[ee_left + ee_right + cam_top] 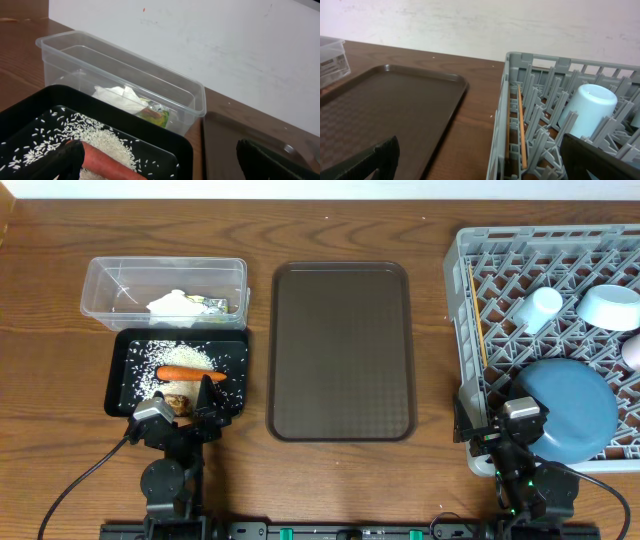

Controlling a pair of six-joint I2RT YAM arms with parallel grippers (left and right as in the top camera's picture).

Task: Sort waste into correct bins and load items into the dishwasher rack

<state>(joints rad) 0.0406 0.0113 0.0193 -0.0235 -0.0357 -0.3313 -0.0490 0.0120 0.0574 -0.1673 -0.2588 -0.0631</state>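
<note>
The shallow black tray (115, 380) holds loose white rice (175, 355), an orange carrot (190, 374) and a small brown lump (180, 400). Behind it, the clear tub (100, 285) contains crumpled tissue (178, 304) and a green-yellow wrapper (215, 305). My left gripper (195, 412) is open at the black tray's near edge, one finger (67, 160) beside the carrot (107, 162). The grey rack (462, 270) carries the dark-blue plate (568, 405), white bowl (608, 305), a pale cup (540, 308) and chopsticks (478, 320). My right gripper (497, 430) is open and empty at the rack's near-left corner.
A large brown serving tray (340, 350) lies between the bins and the rack. Bare wooden table surrounds everything. A second pale cup (632, 350) shows at the rack's right edge. A white wall stands behind the table.
</note>
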